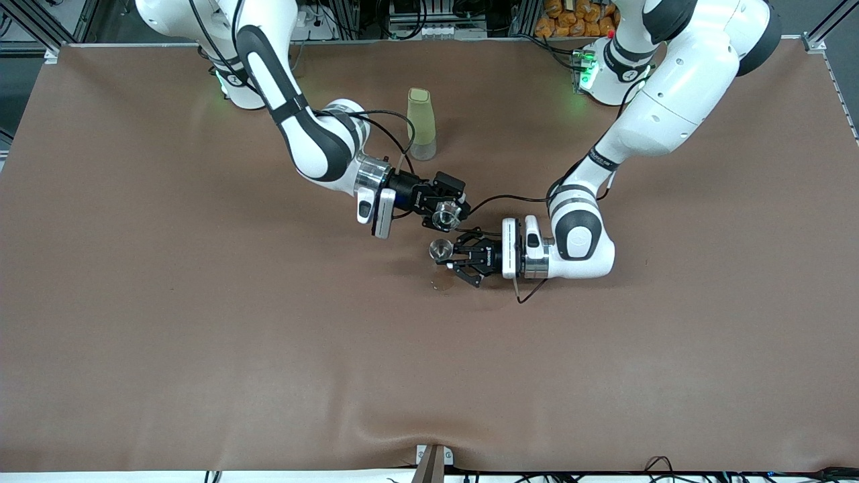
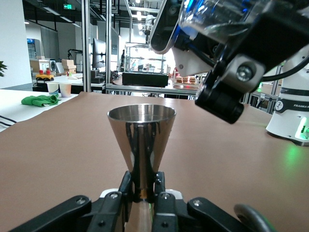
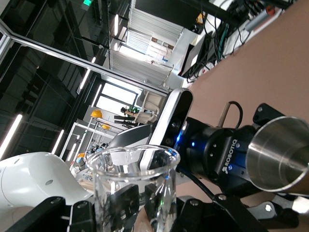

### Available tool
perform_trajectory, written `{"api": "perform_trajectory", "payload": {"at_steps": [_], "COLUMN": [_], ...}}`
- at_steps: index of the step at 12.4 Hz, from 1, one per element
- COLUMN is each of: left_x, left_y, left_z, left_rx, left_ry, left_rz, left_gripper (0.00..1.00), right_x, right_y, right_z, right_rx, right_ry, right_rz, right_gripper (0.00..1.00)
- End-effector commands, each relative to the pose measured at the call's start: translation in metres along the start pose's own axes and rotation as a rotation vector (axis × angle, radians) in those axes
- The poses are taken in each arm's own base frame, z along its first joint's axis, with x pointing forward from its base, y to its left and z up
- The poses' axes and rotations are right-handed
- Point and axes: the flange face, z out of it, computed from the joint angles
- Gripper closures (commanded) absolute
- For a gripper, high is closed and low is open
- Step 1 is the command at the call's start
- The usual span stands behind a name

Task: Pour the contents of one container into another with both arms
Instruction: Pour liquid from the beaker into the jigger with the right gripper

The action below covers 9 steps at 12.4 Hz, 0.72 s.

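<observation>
My left gripper point(image 1: 451, 253) is shut on the narrow stem of a shiny steel cone-shaped cup point(image 1: 441, 250), held upright just above the middle of the table. In the left wrist view the steel cup point(image 2: 141, 140) rises from between my left gripper point(image 2: 142, 186) with its mouth open upward. My right gripper point(image 1: 448, 209) is shut on a clear glass beaker point(image 1: 445, 216), tipped over beside and above the steel cup. The right wrist view shows the beaker point(image 3: 133, 183) in my right gripper point(image 3: 140, 203), with the steel cup point(image 3: 280, 152) close by. I cannot tell what the beaker holds.
A tall pale green tumbler point(image 1: 421, 124) stands upright on the brown table point(image 1: 201, 322), farther from the front camera than both grippers. A faint round mark point(image 1: 442, 284) lies on the table just under the steel cup. The arm bases stand along the table's back edge.
</observation>
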Motion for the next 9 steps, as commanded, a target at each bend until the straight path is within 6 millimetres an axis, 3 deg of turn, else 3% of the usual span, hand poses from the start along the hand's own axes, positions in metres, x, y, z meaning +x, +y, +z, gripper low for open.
{"api": "perform_trajectory", "payload": {"at_steps": [1, 4, 9], "left_x": [0.0057, 0.0066, 0.0051], "left_y": [0.0063, 0.0073, 0.0085], "left_z": [-0.0143, -0.0178, -0.0167], "left_rx": [-0.005, -0.008, -0.011], "left_ry": [0.015, 0.014, 0.013], "left_rz": [0.015, 0.019, 0.017], "left_gripper": [1.0, 1.0, 1.0], "right_x": [0.0026, 0.0042, 0.0042], "right_y": [-0.0063, -0.0096, -0.0093], "right_z": [0.0033, 0.0042, 0.0046], "right_rx": [-0.005, 0.002, 0.002], "right_ry": [-0.019, -0.018, -0.018], "right_rz": [0.073, 0.178, 0.201], "right_gripper": [1.0, 1.0, 1.0]}}
